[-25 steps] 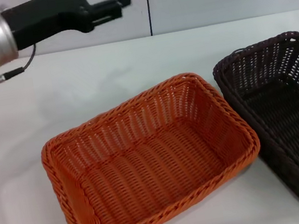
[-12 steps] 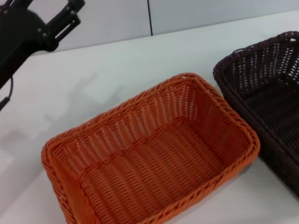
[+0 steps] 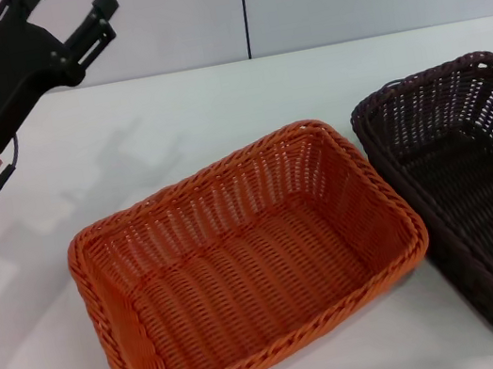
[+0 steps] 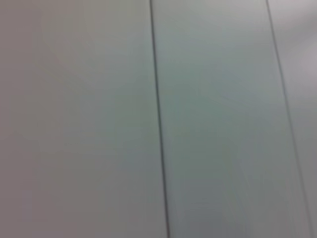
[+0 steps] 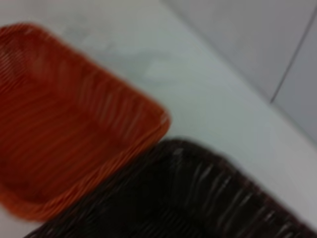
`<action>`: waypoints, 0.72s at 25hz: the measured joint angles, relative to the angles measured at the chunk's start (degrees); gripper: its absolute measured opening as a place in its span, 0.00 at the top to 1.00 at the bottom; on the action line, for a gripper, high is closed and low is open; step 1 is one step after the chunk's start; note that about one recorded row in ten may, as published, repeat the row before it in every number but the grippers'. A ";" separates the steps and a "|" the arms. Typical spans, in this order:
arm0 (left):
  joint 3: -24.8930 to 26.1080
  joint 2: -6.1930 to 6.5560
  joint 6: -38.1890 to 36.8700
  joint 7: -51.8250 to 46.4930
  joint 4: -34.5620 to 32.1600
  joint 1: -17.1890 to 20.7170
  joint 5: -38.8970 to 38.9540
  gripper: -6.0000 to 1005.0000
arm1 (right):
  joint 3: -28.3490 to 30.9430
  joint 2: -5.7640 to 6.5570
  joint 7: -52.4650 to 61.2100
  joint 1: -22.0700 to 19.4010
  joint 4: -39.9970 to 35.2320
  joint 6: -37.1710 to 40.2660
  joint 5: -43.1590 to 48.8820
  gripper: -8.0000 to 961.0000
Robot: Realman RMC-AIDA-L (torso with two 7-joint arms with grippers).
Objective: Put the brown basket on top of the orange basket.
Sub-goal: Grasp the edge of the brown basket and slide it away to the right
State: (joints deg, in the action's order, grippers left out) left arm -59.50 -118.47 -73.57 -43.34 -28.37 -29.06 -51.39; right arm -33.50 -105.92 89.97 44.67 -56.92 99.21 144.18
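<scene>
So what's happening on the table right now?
Nothing is held. The orange basket and the brown basket sit side by side on the white table, rims close together, both empty. The left end effector is raised at the far left with its fingers apart, away from both baskets. The right end effector barely shows at the head view's right edge; its wrist camera looks down on both baskets. Stacking has not begun.

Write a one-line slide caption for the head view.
Orange basket and brown basket sit side by side, unstacked; left claw raised open at far left.
</scene>
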 joint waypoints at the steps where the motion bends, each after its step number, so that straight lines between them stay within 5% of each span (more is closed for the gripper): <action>1: 0.12 0.04 0.14 1.08 0.84 -0.33 0.98 0.19 | -0.57 -0.17 -0.07 -0.17 -0.11 2.18 1.55 0.40; 10: 0.53 0.30 2.99 1.86 1.04 -1.56 3.25 0.19 | -7.13 -1.32 -0.54 -2.06 0.06 9.56 3.86 0.40; 18: 0.69 0.28 4.03 1.86 0.97 -2.31 4.10 0.19 | -13.53 -3.79 -2.02 -3.23 0.46 11.73 4.96 0.40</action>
State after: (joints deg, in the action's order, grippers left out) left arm -58.81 -118.19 -69.54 -41.48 -27.39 -31.37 -47.29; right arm -47.03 -109.70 87.95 41.43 -56.46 110.94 149.14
